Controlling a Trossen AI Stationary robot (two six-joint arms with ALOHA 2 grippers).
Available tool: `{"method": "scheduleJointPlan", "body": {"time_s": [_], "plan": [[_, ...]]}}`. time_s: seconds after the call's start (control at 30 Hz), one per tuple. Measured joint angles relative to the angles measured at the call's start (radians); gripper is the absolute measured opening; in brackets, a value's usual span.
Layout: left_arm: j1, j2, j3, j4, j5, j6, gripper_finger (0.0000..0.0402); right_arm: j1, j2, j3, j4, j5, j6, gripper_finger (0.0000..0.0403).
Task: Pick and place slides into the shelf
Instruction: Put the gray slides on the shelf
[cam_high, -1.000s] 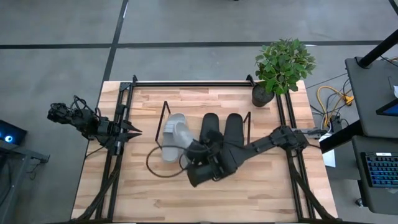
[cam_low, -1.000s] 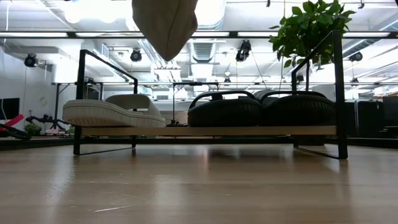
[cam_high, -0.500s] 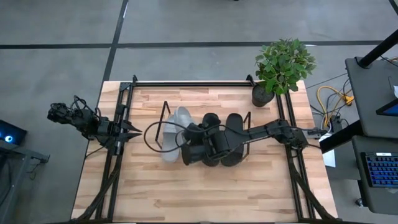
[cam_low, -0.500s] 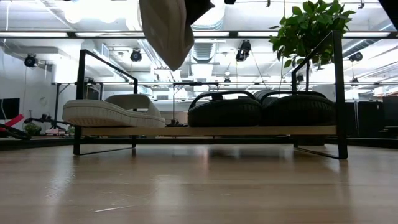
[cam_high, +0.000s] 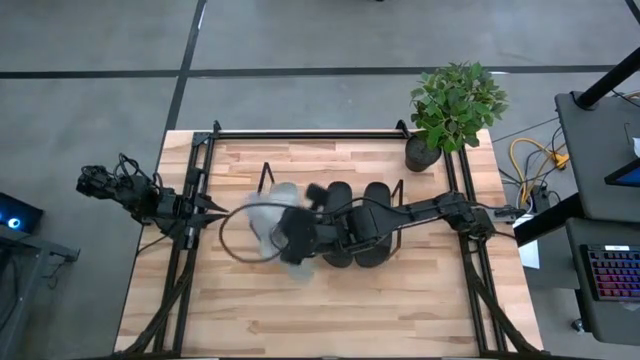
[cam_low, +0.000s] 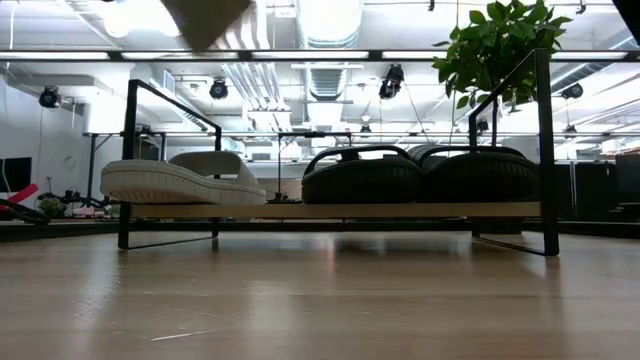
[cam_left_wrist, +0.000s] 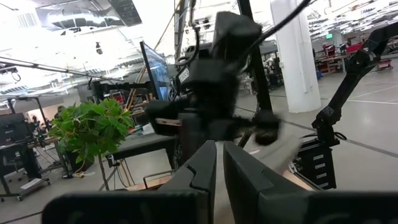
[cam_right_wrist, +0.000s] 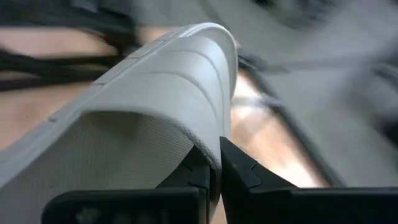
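- Pale butcher-block table (cam_high: 300, 310) fills the centre of the high view; grey concrete floor around it, black rail frame (cam_high: 300, 133) along the table edges.
- Leafy potted plant (cam_high: 455, 105) in a dark pot at upper right of the table; in the low view its foliage shows at upper right.
- Shelf (cam_low: 330, 211): light wood board, thin black wire end frames, sits mid-table; in the low view it spans the centre of the frame.
- On the board: one light grey slide (cam_low: 180, 180), ribbed pale sole, broad smooth strap, at the left end; black pair (cam_low: 420, 175), matte, rounded, side by side and touching, at centre and right.
- From above, the black pair (cam_high: 362, 205) shows right of centre, partly covered by the right arm.
- Second grey slide (cam_right_wrist: 149, 93) is off the shelf, up in the air: right wrist view shows its broad ribbed strap and finely textured inner face filling the frame.
- Right gripper (cam_right_wrist: 214, 171) fingers are pinched nearly together on the edge of that strap, holding it.
- High view: right gripper (cam_high: 292, 238) and held slide are motion-blurred over the left part of the shelf, just left of centre frame; exact pose of the slide cannot be told.
- Low view: only a grey-beige corner of the held slide (cam_low: 205, 15) shows at the top edge, above the shelved grey one and apart from it.
- Left gripper (cam_high: 212, 209) waits at the left table edge, centre-left of the high view; its dark fingers (cam_left_wrist: 199, 171) stand narrow, a thin gap between, nothing in them.
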Motion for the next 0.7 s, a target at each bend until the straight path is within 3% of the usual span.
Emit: {"method": "scheduleJointPlan", "body": {"time_s": [0.13, 0.3, 0.5, 0.7], "plan": [[0.000, 0.000, 0.000, 0.000, 0.000, 0.000, 0.0015, -0.008, -0.005, -0.001, 0.149, -0.213, -0.147, 0.0009], [0.000, 0.000, 0.000, -0.005, 0.000, 0.000, 0.0015, -0.044, -0.040, 0.000, 0.199, -0.427, -0.191, 0.0009], [0.000, -0.001, 0.000, -0.002, -0.015, -0.001, 0.0015, -0.121, -0.117, 0.001, 0.072, -0.468, -0.125, 0.0008], [0.000, -0.007, -0.001, -0.002, 0.000, 0.001, 0.0015, -0.195, -0.163, 0.001, -0.077, -0.428, -0.070, 0.0008]]}}
